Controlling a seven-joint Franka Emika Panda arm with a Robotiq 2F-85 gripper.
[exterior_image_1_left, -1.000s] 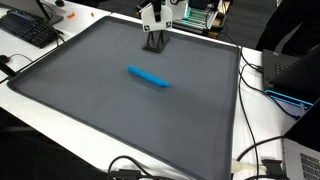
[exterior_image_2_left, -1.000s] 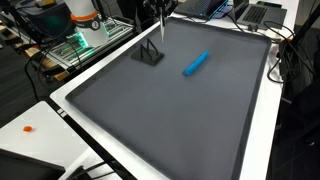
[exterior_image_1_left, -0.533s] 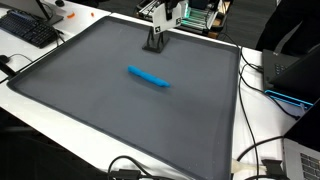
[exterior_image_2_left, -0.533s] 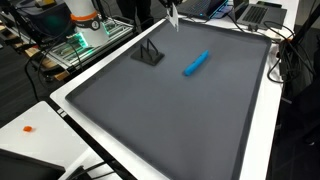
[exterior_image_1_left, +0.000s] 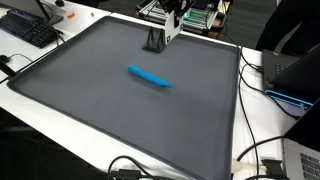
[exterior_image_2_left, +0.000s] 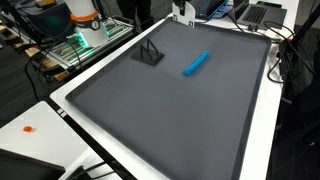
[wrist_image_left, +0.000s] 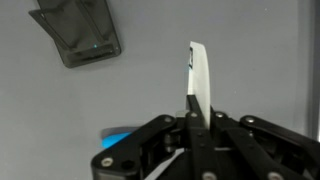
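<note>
Grey mat (exterior_image_1_left: 90, 110), far edge: your gripper (wrist_image_left: 196, 118), raised right of the black stand (exterior_image_1_left: 152, 41), pinches the white plate (wrist_image_left: 199, 75) by one end only, so a jolt could pivot or drop it.

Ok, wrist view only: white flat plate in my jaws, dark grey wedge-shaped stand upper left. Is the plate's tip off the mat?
Observer: Yes. The gripper holds the white flat plate in the air, tip clear of the grey mat.
Operator: That blue patch by my fingers?
Observer: A blue marker, lying flat mid-mat, apart from the dark grey stand.
</note>
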